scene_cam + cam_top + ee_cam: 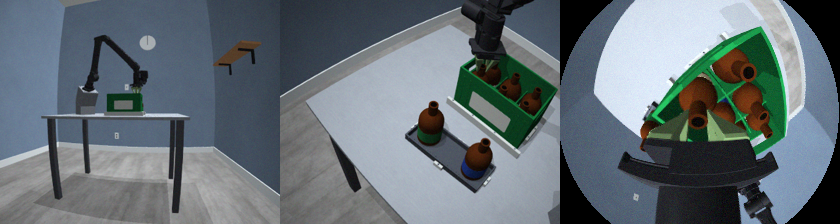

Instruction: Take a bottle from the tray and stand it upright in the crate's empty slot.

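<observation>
The gripper [483, 70] [136, 91] [698, 118] is shut on the neck of a brown bottle [481, 77] [697, 95]. This bottle is upright inside the left end slot on the tray side of the green crate [461, 84] [110, 104] [773, 57]. Its neck looks slightly higher than those beside it; its base and label are hidden by the crate wall. Brown bottles stand in the other slots. On the dark tray [451, 152] stand a green-labelled bottle [430, 125] at the left end and a blue-labelled bottle [478, 158] at the right end.
A white rail [483, 126] lies along the crate's tray side, between crate and tray. The crate walls and green dividers surround the gripper's fingertips. Small white blocks [438, 165] sit against the tray. The grey arm base [86, 101] stands at the left in the exterior view.
</observation>
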Motion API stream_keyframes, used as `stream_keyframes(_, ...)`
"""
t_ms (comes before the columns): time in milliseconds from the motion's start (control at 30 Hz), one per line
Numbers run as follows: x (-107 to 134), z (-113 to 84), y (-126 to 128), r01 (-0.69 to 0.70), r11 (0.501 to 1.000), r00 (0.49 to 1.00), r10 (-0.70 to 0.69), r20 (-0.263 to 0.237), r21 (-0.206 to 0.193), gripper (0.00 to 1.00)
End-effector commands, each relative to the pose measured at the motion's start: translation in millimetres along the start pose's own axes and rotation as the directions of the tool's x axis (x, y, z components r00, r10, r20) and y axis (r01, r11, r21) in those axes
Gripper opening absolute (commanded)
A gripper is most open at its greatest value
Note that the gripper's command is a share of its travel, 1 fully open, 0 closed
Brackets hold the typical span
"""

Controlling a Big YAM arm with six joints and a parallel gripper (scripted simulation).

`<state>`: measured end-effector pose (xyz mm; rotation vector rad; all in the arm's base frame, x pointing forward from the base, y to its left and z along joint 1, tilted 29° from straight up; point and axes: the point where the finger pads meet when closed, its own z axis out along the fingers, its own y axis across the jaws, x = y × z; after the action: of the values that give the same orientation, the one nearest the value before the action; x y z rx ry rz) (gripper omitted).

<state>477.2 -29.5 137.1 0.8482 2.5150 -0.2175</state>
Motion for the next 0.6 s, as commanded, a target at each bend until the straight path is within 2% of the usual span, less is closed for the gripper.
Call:
stream_keyframes(0,-7.8,-0.5,3.6,0.003,1.000,1.000,-0.003,0.014,-0.010,0.00)
stream_keyframes(567,-7.3,4.4,2.8,0.003,1.000,1.000,-0.002,0.011,-0.008,0.00)
